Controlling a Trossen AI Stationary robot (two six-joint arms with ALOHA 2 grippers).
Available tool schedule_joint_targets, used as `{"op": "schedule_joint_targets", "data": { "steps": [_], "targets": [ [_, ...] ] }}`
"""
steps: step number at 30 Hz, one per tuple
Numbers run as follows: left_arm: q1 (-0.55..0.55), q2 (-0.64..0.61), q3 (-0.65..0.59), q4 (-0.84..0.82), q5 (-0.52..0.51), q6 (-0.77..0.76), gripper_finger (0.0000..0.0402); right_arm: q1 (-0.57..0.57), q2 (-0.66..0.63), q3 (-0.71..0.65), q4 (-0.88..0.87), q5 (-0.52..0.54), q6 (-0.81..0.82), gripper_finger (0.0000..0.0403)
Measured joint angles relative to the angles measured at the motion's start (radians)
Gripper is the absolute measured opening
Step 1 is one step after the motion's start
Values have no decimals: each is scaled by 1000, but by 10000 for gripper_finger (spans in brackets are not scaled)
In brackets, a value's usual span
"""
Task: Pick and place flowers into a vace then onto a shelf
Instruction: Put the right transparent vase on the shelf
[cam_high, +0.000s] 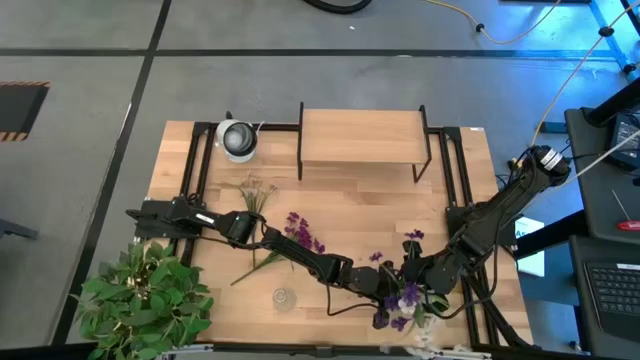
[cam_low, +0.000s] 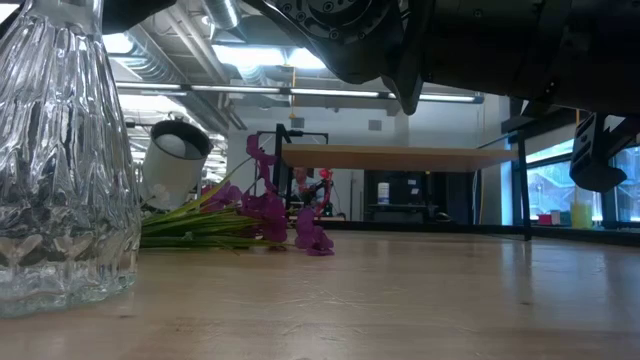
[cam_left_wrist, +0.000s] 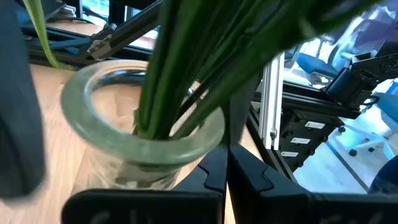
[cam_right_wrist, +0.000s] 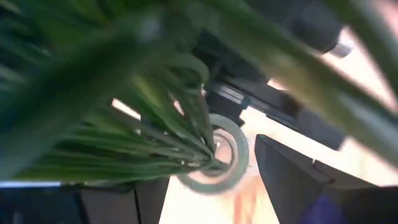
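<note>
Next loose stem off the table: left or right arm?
Left, probably. The loose flowers lie beside the left arm's forearm, away from the right arm's side. The left pincer and right pincer both sit at the vase, so neither tip is closer.

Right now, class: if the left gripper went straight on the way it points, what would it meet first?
Probably the glass vase: its rim, with green flower stems standing in it, sits directly ahead of the left gripper; depth is unclear.

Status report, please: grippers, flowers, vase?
Both grippers low at near right table edge. Flower stems standing in glass vase. More flowers lying mid-table. Shelf bare.
</note>
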Motion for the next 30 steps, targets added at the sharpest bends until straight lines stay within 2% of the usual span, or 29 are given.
{"op": "schedule_joint_targets", "data": {
  "steps": [5, 8, 21, 25, 30],
  "targets": [
    [0, 0, -1, -6, 19, -2, 3, 0, 0, -118, 191, -36, 74, 231],
    [0, 0, -2, -12, 21, -3, 3, 0, -2, -145, 235, -41, 91, 218],
    [8, -2, -1, -1, 23, -30, 4, 0, -87, -153, 200, -53, 66, 114],
    [16, -16, 1, -46, 28, -41, 11, 0, -117, -153, 180, -46, 63, 109],
    [33, -63, 2, -205, 81, -72, 31, 0, -163, -154, 162, -26, 56, 109]
  ]
}}
